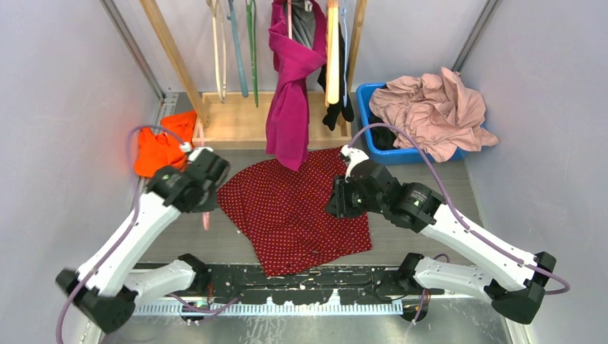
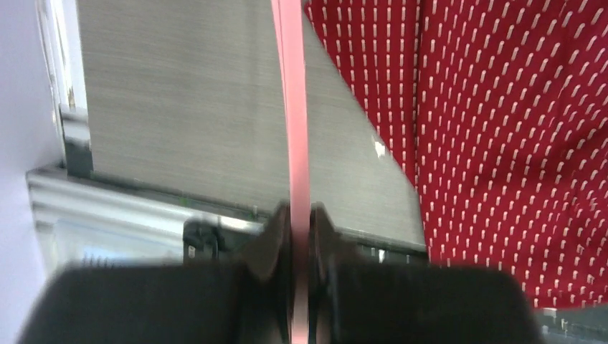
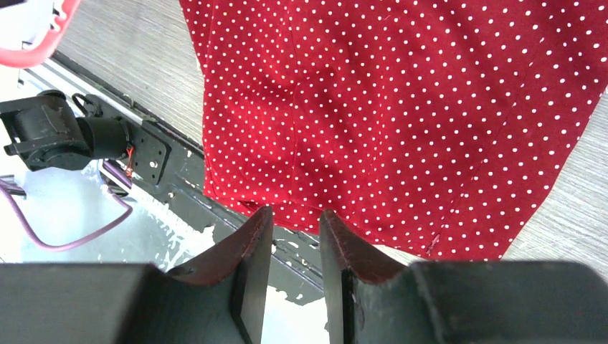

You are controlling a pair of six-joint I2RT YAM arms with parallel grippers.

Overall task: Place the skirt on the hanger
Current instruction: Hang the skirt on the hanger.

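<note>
Skirt (image 1: 294,211) lies spread flat on the table (image 1: 358,221) between the 2 arms. Left gripper (image 2: 300,222) is clamped on the pink hanger (image 2: 292,107), just beside the skirt's left edge. Right gripper (image 3: 295,229) hovers over the skirt, fingers parted, grasping nothing. Beyond, a magenta garment (image 1: 288,107) hangs down to the skirt's far edge.

Legible text, labels, brands, numbers, signs: none in any view, near or far, left or right.

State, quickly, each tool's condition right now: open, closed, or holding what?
Left tool: closed on the pink hanger.
Right tool: open, holding nothing, near the skirt.
</note>
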